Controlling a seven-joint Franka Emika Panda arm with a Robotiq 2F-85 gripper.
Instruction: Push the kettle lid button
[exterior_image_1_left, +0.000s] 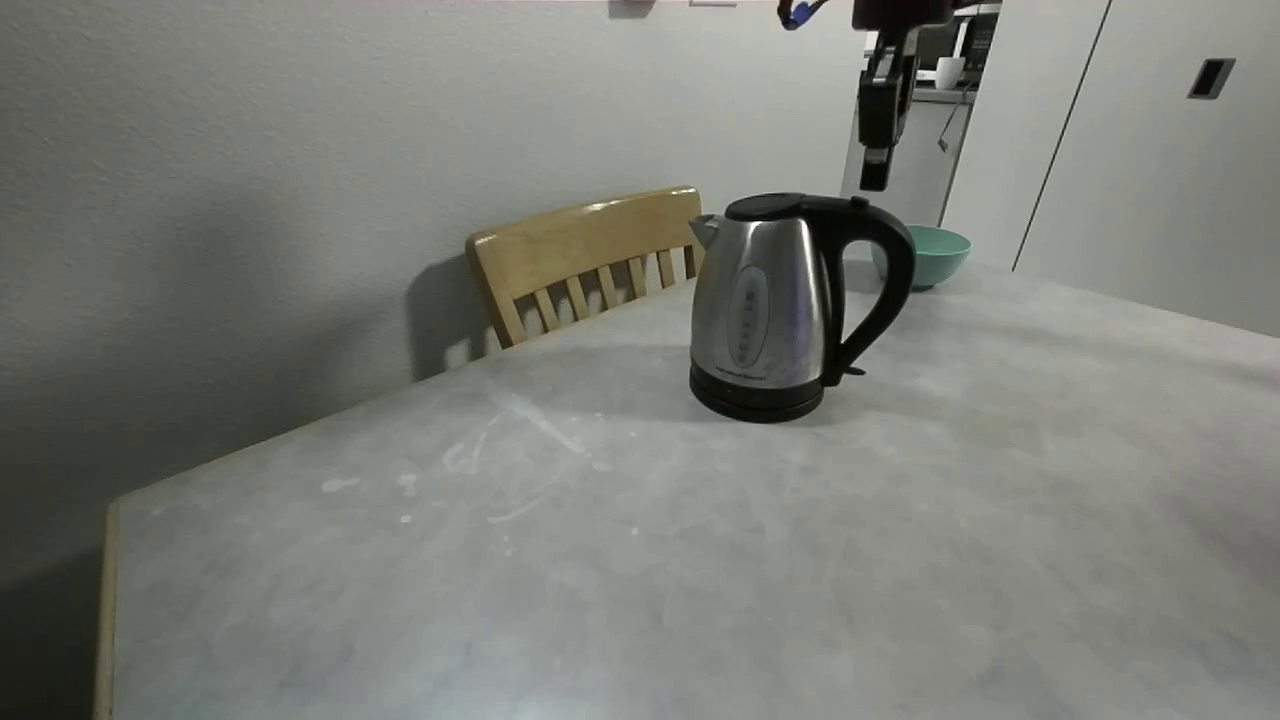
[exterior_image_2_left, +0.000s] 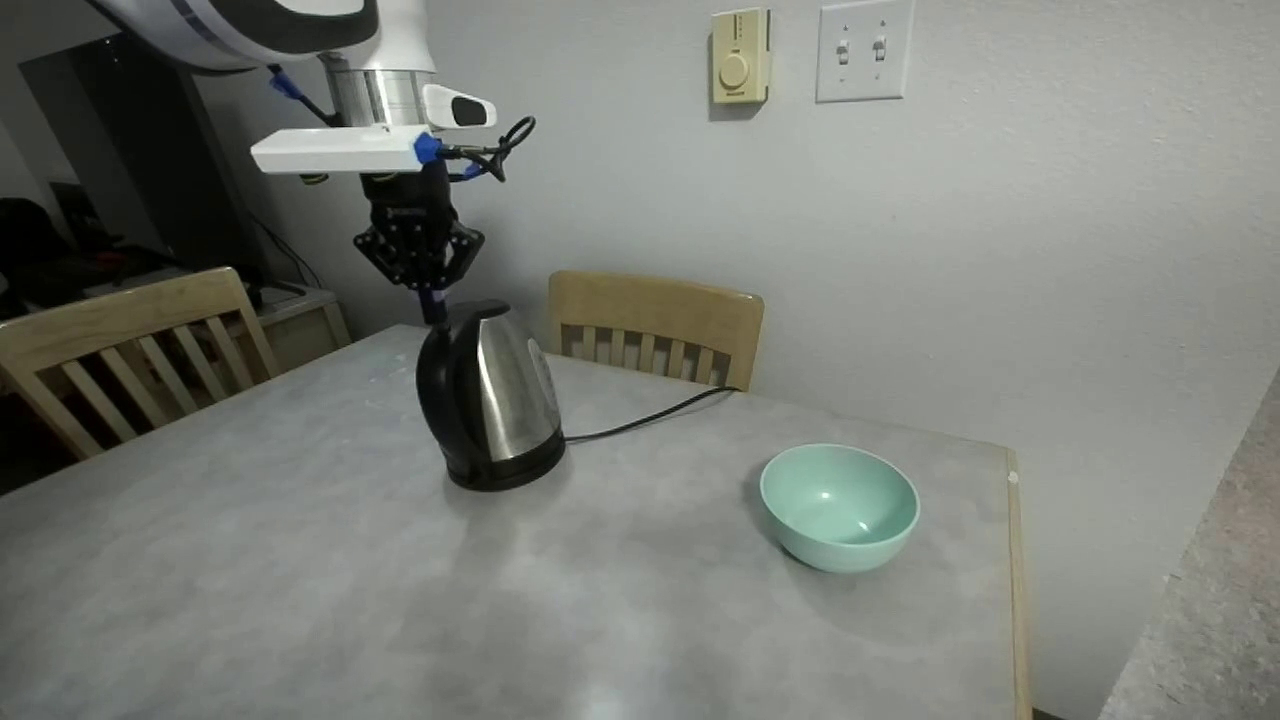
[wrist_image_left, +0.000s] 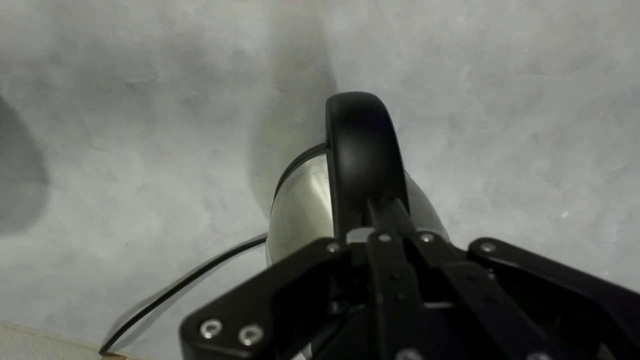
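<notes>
Beneath the gripper (exterior_image_2_left: 434, 308): kettle (exterior_image_1_left: 795, 320), upright on the gray table (exterior_image_1_left: 640, 590). Kettle lid (exterior_image_1_left: 762, 207): closed flat on top, offset from the fingertips (exterior_image_1_left: 875, 172) toward the spout (exterior_image_1_left: 706, 230). Handle (exterior_image_1_left: 899, 262): immediately below the fingertips, with a narrow gap visible in an exterior view. Raised button (exterior_image_1_left: 858, 203) on top of the handle: near the fingertips, on the lid side. Jaws: fully together, with nothing gripped. From the kettle base (exterior_image_2_left: 510, 472) toward the table edge: black cord (exterior_image_2_left: 650, 423). Well apart from the kettle, on the same table: mint-green bowl (exterior_image_2_left: 840, 510).

Wht arm (exterior_image_2_left: 400, 48), blk end effector (exterior_image_2_left: 433, 308), slvr screws (wrist_image_left: 250, 335)
</notes>
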